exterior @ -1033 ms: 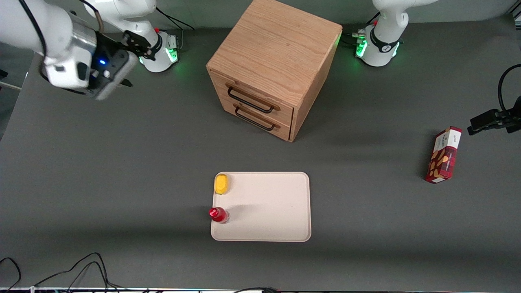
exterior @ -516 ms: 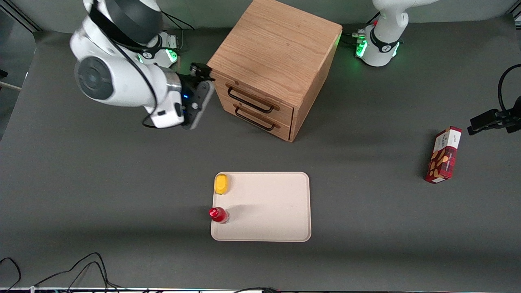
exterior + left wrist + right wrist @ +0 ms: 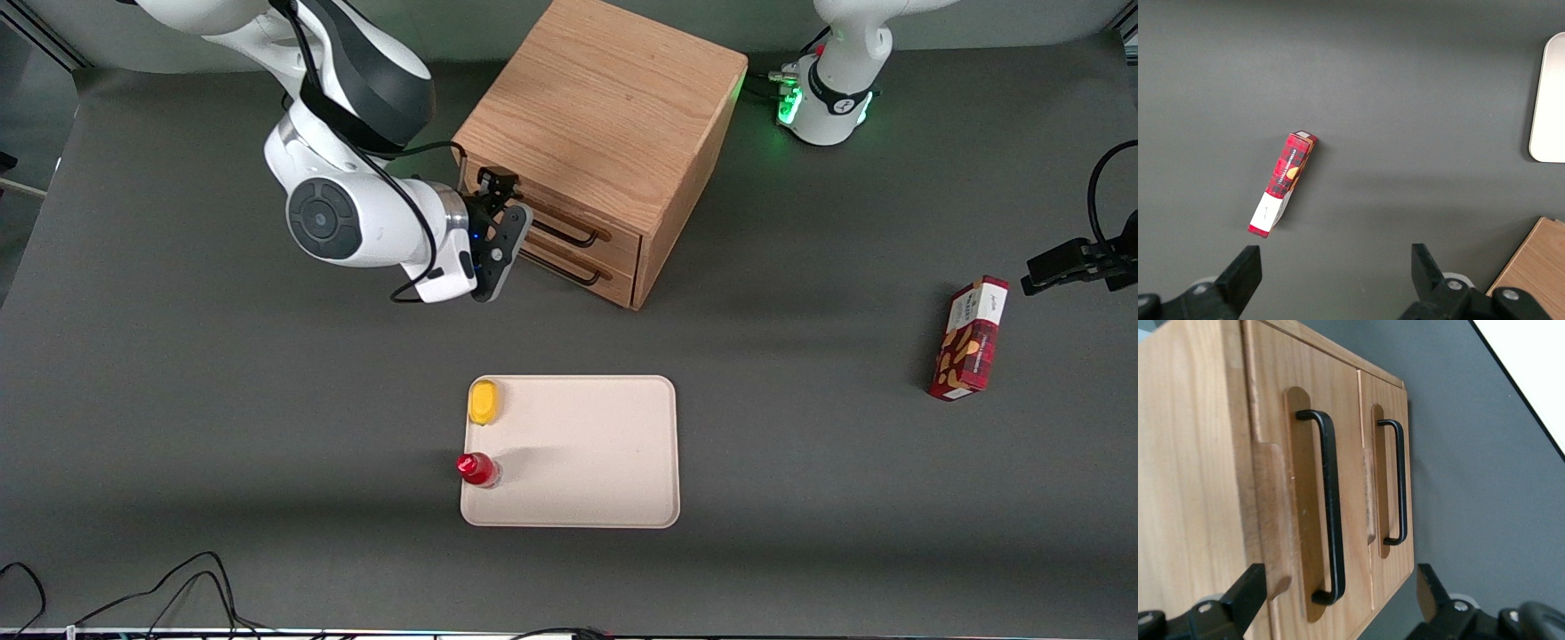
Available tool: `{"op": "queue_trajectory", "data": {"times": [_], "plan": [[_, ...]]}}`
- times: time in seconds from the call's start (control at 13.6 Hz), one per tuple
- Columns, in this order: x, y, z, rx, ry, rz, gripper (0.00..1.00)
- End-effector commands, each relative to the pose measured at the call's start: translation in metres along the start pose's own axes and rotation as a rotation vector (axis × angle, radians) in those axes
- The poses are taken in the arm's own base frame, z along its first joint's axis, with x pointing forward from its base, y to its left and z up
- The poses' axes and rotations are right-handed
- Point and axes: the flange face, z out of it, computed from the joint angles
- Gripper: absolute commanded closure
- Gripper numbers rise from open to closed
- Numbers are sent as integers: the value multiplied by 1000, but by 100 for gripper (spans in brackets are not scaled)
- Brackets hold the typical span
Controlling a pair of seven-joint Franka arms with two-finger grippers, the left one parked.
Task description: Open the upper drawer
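Note:
The wooden cabinet (image 3: 605,116) stands at the back middle of the table. Its upper drawer (image 3: 622,244) is shut, with a thin black wire handle (image 3: 569,236). The lower drawer (image 3: 613,278) below it is shut too. My right gripper (image 3: 498,188) is in front of the drawer fronts, at the working arm's end of the upper handle. In the right wrist view the upper drawer (image 3: 1271,493) and its handle (image 3: 1329,507) lie close before the gripper (image 3: 1338,600). The fingers (image 3: 1245,593) are open and wide apart, touching nothing. The lower drawer's handle (image 3: 1401,480) shows beside it.
A cream tray (image 3: 587,453) lies nearer the front camera than the cabinet, with a yellow object (image 3: 484,402) and a red-capped bottle (image 3: 477,468) at its edge. A red box (image 3: 969,340) lies toward the parked arm's end and shows in the left wrist view (image 3: 1281,183).
My right arm has swung from the working arm's end of the table to the cabinet. The gripper now faces the drawer fronts. The drawers have not moved.

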Motion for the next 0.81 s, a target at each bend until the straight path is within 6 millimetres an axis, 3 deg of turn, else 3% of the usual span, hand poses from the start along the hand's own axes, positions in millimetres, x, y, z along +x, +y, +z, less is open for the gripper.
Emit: {"op": "queue_trajectory", "data": {"times": [0.0, 0.15, 0.74], "plan": [[2, -1, 28, -50, -9, -3, 0], [4, -7, 36, -58, -4, 21, 0], [7, -2, 61, -76, 16, 42, 0]]}}
